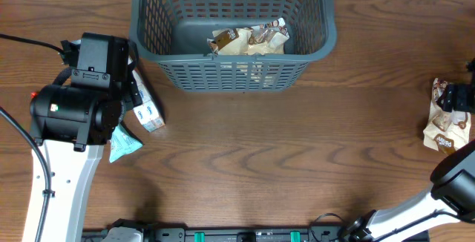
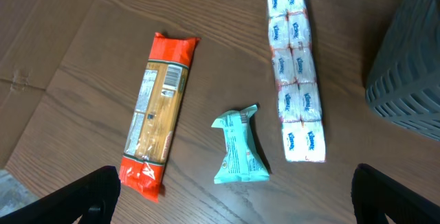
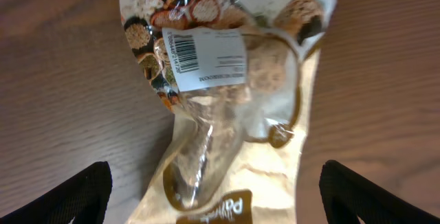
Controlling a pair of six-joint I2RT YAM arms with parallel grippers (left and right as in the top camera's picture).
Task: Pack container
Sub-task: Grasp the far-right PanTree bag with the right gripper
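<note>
Up at the far edge of the wooden desk (image 1: 297,160), about midway along it, sits the large dark grey plastic basket with slotted walls (image 1: 230,71). Some crinkled cream-and-brown snack bags (image 1: 249,40) lie on its floor. Near the left edge the left claw (image 2: 234,186) hangs with its fingers wide apart, gripping nothing. Below it lie three things, all apart from one another: a long red-ended cellophane packet of pasta (image 2: 157,114), a small teal foil pouch (image 2: 239,148) and a white-and-blue strip of tissue packs (image 2: 295,73), the last nearest the basket. By the right edge the right claw (image 3: 216,183) is spread open too, with a clear-and-cream biscuit bag bearing a barcode label (image 3: 227,93) on the desk between its fingers.
</note>
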